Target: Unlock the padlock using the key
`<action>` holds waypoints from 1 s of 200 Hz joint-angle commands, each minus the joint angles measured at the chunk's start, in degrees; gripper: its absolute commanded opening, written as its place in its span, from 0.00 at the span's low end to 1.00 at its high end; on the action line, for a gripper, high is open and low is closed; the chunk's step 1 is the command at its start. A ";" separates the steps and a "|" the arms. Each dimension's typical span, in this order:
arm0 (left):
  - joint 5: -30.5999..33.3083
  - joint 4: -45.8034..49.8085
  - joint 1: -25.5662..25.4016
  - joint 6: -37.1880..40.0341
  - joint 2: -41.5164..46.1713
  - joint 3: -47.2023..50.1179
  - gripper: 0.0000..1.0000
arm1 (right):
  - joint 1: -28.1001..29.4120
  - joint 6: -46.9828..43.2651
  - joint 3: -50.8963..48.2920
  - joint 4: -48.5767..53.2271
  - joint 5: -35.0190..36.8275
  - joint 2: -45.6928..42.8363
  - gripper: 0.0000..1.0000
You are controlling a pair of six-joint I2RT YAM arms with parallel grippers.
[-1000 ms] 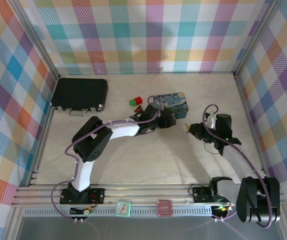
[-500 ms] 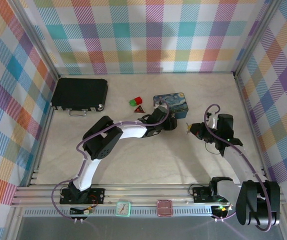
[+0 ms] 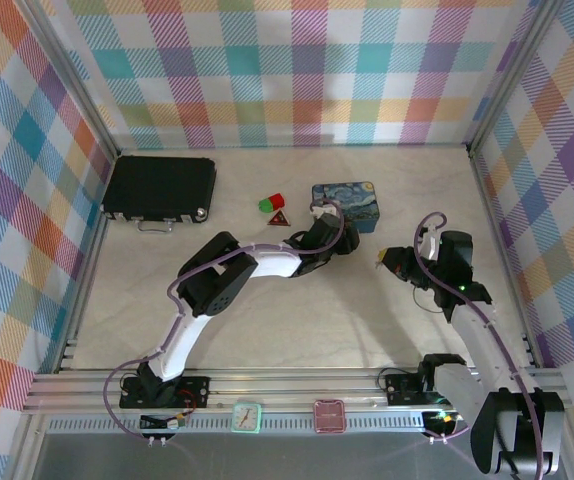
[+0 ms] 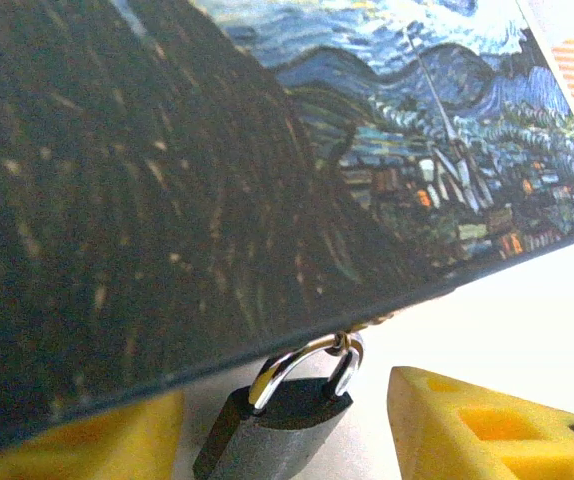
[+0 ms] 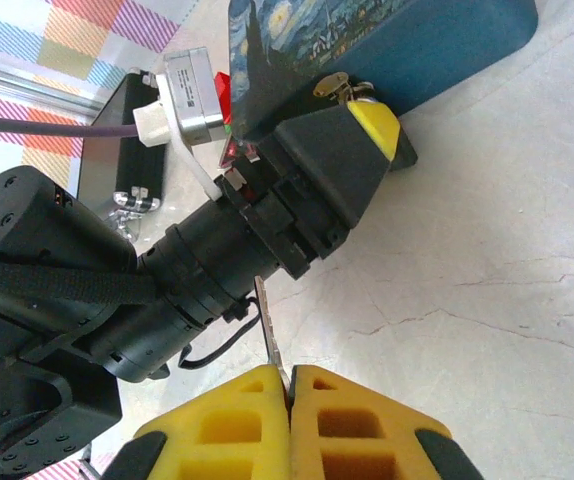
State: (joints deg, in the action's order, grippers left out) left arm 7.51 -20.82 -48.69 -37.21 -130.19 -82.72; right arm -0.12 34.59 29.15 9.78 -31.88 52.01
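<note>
Padlock [image 4: 272, 430] is seen at the lower edge of the tin [image 4: 437, 150], shackle up against the rim. Whether it is hooked through a hasp can't be told. Its body is straddled by the left gripper [image 3: 339, 243]: fingers [image 4: 487, 425] are spread, gaps either side, nothing clamped. Key [image 5: 269, 330] is pinched in the fully closed right gripper [image 5: 289, 385], blade sticking out past the tips.

Step judged: padlock grab. Jaws should be closed squarely on the body, not the shackle, with the keyway left exposed. Key is best held off until the lock is steadied. A slip is likely if it's pinched at a corner.
</note>
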 commanded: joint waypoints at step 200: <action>-23.30 -20.21 6.04 -29.30 4.36 11.60 0.00 | -1.73 3.70 -4.91 -18.50 -12.31 16.86 0.00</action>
State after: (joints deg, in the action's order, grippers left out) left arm -9.93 -36.07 -43.03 -58.11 -127.68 -73.12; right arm -1.32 35.24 25.67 1.87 -36.86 64.64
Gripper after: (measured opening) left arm 0.136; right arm 0.064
